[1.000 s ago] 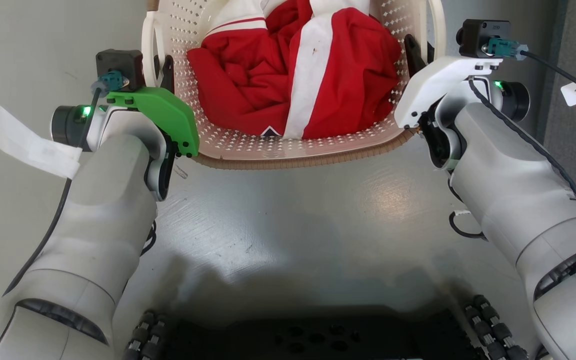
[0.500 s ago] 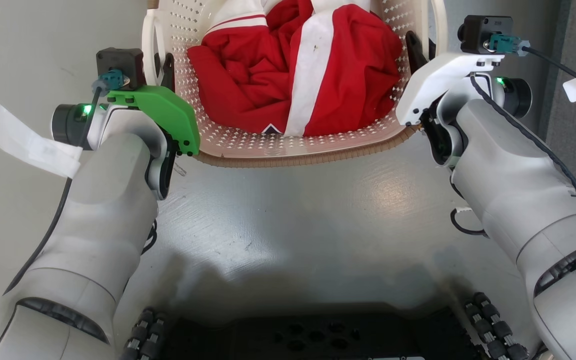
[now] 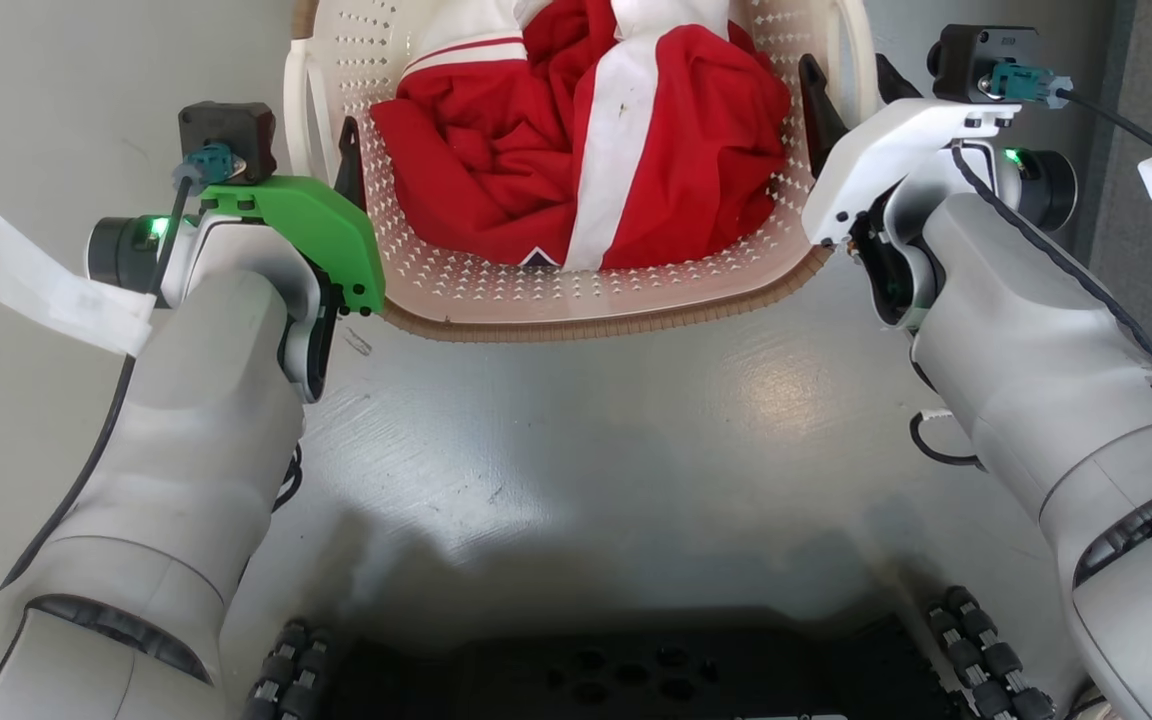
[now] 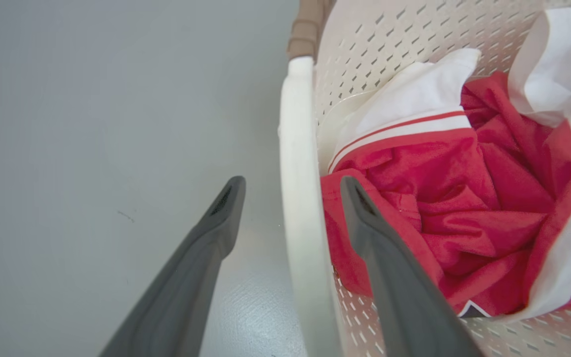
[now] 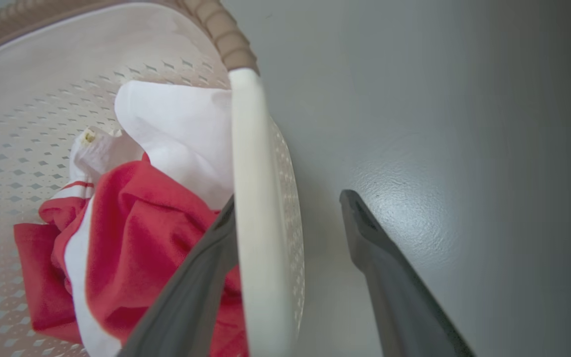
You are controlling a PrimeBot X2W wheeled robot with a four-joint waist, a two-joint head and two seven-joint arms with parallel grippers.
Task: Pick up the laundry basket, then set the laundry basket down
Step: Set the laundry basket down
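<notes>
The laundry basket (image 3: 496, 290), probably light, stiff yet slightly bendy, lifts best by its side handles (image 4: 296, 148), which left gripper (image 4: 291, 181) and right gripper (image 5: 289, 198) straddle, jaws apart.

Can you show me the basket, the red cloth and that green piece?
laundry basket (image 3: 556, 328): head view, brown near rim.
red cloth (image 3: 476, 170): head view, crumpled red folds.
green piece (image 3: 321, 230): head view, flat top.

Bare floor (image 3: 576, 420) flanks the laundry basket (image 3: 586, 325); red-and-white cloth (image 3: 586, 150) fills its inside.
</notes>
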